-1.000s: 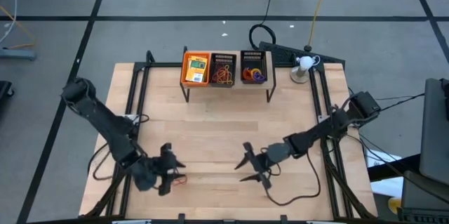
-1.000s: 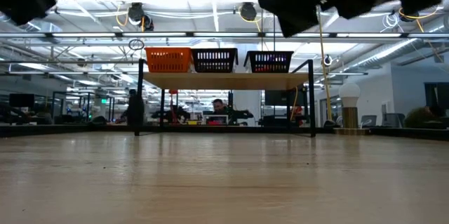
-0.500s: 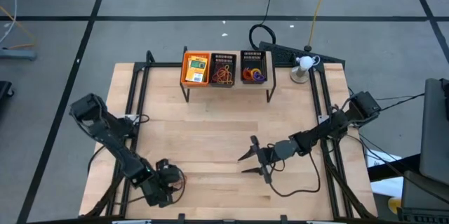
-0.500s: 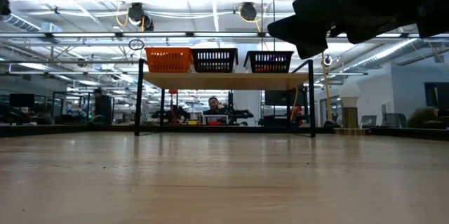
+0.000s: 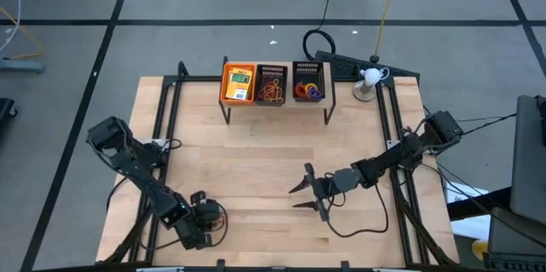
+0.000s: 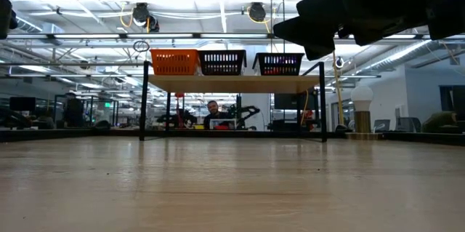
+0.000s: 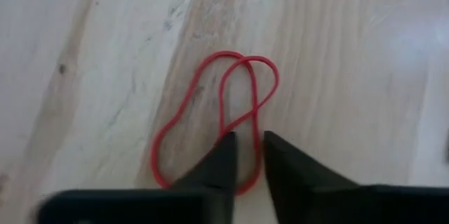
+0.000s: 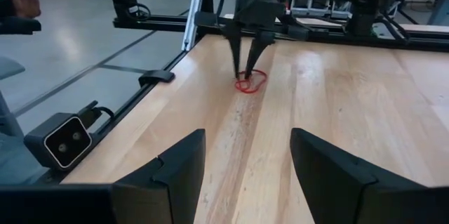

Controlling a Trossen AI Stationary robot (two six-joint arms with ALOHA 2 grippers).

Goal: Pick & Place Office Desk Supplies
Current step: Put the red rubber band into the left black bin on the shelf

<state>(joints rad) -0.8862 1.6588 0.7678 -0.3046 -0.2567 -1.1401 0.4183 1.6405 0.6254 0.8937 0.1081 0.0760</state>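
Wooden table (image 7: 351, 55), red rubber-band loop (image 7: 217, 122) between left claw (image 7: 245, 155) fingertips

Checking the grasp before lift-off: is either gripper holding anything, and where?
Left gripper straddles one strand of the red rubber band; it is not held yet. Right gripper holds nothing.

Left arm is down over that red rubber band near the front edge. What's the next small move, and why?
Probably finish closing, then lift slightly. The left gripper has its fingers straddling a strand of the thin red rubber-band loop, which lies flat on the wooden table, and a narrow gap shows between them. The right gripper waits open mid-table.
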